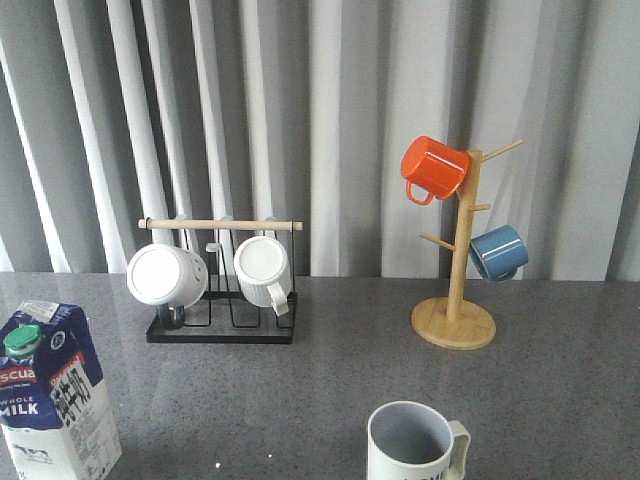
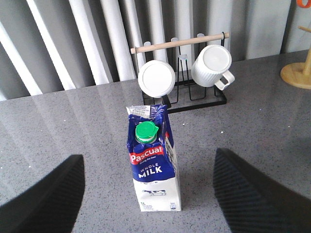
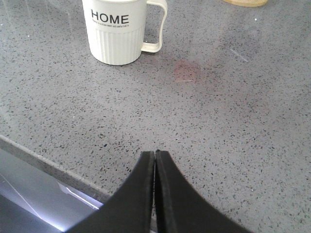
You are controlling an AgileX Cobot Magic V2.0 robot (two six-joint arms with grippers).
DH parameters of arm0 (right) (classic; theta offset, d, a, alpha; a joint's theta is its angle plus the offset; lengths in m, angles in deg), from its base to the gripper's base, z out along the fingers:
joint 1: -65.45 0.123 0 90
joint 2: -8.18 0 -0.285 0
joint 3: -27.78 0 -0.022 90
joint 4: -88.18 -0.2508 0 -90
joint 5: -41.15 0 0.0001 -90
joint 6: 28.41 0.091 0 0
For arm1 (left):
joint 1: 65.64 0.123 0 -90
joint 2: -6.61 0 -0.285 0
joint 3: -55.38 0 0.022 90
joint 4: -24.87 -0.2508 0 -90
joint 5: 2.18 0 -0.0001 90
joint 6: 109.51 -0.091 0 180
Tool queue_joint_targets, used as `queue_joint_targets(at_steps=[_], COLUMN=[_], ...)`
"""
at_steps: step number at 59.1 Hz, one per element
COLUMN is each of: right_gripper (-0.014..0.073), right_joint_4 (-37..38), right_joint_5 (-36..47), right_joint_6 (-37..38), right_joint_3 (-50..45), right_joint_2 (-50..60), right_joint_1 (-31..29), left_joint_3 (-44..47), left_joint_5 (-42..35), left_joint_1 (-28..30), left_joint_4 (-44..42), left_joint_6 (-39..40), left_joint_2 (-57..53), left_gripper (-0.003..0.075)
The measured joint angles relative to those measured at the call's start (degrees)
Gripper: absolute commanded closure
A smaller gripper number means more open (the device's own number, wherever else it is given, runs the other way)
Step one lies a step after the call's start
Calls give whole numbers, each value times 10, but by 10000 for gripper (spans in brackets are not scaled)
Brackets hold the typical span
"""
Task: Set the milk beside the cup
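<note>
Cup [image 3: 124,30] lettering "HOME": right wrist view only.

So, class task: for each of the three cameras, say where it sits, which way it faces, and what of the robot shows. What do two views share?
Front view: faces forward over the table toward the curtain; no robot parts show.
Left wrist view: on the left arm, looks at the milk; open left gripper fingers show.
Right wrist view: on the right arm, looks at the cup; shut right gripper shows.
Front and left wrist views share the milk and the black mug rack.
</note>
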Motion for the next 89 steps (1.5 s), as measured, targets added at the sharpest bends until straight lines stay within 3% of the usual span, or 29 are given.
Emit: queue_joint_targets(at_steps=[19,40,71,89], right_gripper=[604,604,604,604], right_joint_4=[0,-2,-2,-3], right_joint_5=[0,0,0,0], right_joint_6=[0,0,0,0], right_joint_3=[0,0,0,0], right_joint_2=[0,0,0,0], right_joint_1=[0,0,0,0], left_joint_3=[-4,-24,-295,-316], left_joint_5=[-20,8,181,216], left_joint_1=[0,0,-1,-1], left_joint_4=[23,38,38,-32], left_joint_6=[9,-4,-54,-13], left_joint_2=[7,22,331,407], left_gripper=[183,181,182,182])
